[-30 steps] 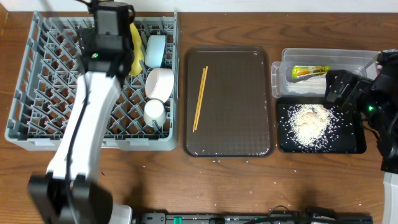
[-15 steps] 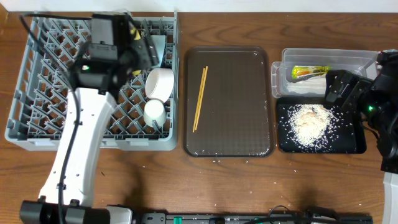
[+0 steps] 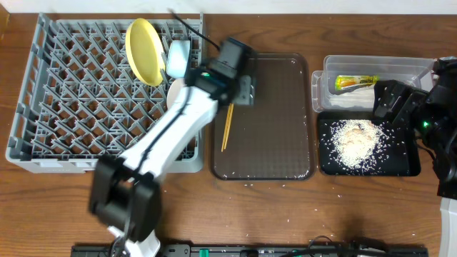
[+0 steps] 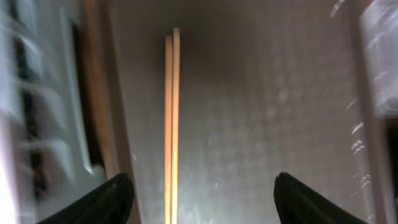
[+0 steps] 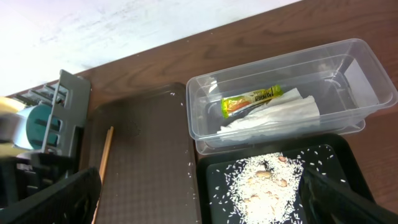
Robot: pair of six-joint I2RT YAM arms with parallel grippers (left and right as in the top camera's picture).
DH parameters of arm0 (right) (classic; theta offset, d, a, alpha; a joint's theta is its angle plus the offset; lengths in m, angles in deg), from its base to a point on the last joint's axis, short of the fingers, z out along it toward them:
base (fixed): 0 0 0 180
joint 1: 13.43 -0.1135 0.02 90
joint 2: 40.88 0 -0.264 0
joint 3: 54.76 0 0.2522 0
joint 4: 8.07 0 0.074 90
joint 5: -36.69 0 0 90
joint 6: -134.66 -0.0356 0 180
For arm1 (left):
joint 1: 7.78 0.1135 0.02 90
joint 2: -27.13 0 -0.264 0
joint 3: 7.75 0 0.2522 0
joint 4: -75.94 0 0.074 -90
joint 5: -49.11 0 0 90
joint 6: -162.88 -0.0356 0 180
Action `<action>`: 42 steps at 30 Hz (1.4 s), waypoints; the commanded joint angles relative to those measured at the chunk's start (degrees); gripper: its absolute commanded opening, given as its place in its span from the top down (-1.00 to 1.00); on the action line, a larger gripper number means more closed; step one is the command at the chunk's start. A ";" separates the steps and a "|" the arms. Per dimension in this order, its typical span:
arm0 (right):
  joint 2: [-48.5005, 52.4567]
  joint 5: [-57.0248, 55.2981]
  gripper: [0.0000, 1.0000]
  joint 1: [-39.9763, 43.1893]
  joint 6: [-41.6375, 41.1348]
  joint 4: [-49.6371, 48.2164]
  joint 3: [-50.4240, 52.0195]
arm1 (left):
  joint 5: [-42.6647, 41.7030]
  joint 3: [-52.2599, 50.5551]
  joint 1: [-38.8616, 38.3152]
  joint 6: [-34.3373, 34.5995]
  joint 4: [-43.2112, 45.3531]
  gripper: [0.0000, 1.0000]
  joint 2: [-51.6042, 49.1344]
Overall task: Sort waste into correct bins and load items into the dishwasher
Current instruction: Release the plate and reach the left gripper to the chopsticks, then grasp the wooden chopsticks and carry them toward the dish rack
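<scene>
Left gripper (image 3: 245,88) jaws spread wide, empty, over brown tray (image 3: 278,135), just beside chopsticks (image 3: 229,114) (wrist view blurry). Right gripper (image 3: 388,102) jaws apart, empty, above black tray (image 3: 407,165) holding rice (image 3: 355,139). Yellow plate (image 3: 143,51) upright in rack (image 3: 64,107).

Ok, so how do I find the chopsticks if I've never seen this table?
Look for the big brown tray in the middle of the table, beside the grey dish rack. On the tray's side nearest the rack lie the chopsticks, two thin pale wooden sticks side by side, the only long skinny things there.
</scene>
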 commanded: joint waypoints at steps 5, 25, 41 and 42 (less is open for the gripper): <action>-0.09 -0.17 -0.98 0.31 -0.59 0.02 -0.52 | 0.72 14.56 1.40 -1.27 -10.82 -0.57 -11.34; -0.09 -0.17 -0.98 0.31 -0.59 0.02 -0.52 | 0.00 14.91 0.31 -1.03 -6.14 -0.61 -19.50; -0.09 -0.17 -0.98 0.31 -0.59 0.02 -0.52 | -1.49 14.88 -0.26 -0.81 -5.20 -0.61 -23.56; -0.09 -0.17 -0.99 0.31 -0.59 0.04 -0.52 | -1.49 14.88 -0.39 -0.76 -5.14 -0.61 -23.67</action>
